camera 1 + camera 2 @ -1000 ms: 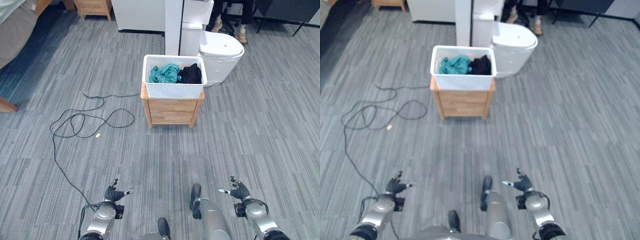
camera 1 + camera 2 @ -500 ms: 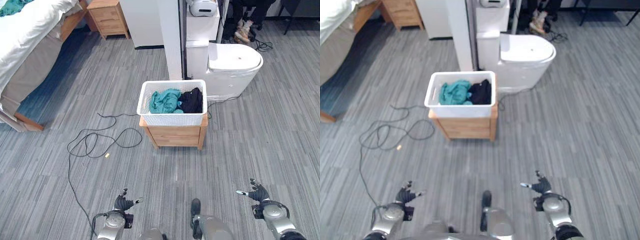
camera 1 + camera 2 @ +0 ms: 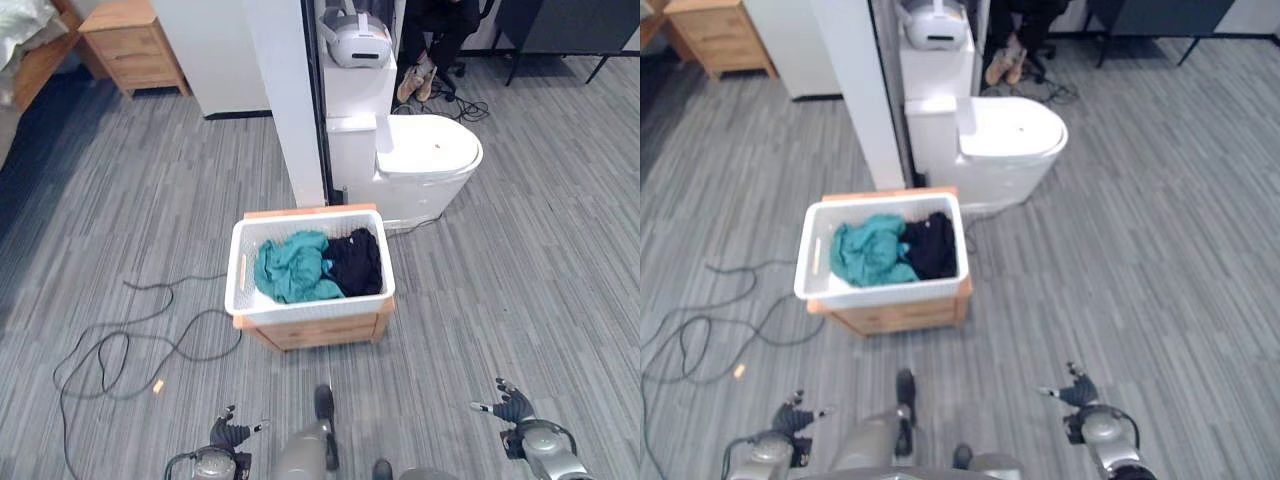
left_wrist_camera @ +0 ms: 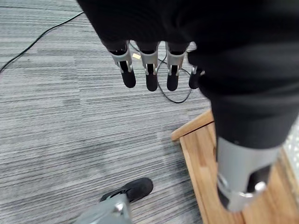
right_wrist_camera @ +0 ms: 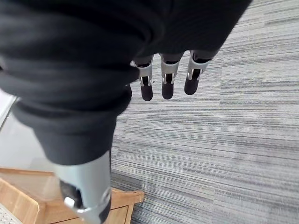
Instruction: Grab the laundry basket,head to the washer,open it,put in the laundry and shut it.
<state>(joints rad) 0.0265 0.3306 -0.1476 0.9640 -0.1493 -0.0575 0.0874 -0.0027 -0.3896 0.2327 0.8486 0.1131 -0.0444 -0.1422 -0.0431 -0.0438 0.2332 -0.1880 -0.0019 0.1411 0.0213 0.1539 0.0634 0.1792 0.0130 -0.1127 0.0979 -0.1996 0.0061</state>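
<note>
- left hand [image 3: 222, 446] low at lower left, fingers loose and straight, holding nothing
- right hand [image 3: 520, 412] low at lower right, fingers spread, nothing held
- white perforated plastic laundry basket [image 3: 311, 304] ahead between both hands, well apart from each, sits on a low wooden nightstand [image 3: 318, 331]
- inside: crumpled teal cloth [image 3: 292, 267] beside black cloth [image 3: 355, 261]
- floor is grey striped carpet [image 3: 520, 260]

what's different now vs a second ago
The camera has moved, as the whole picture shifted: the white laundry basket on its wooden nightstand shows lower in the head views. Nothing was taken hold of or let go. As before, the left hand and right hand are open and empty, and teal and black clothes lie in the basket.
</note>
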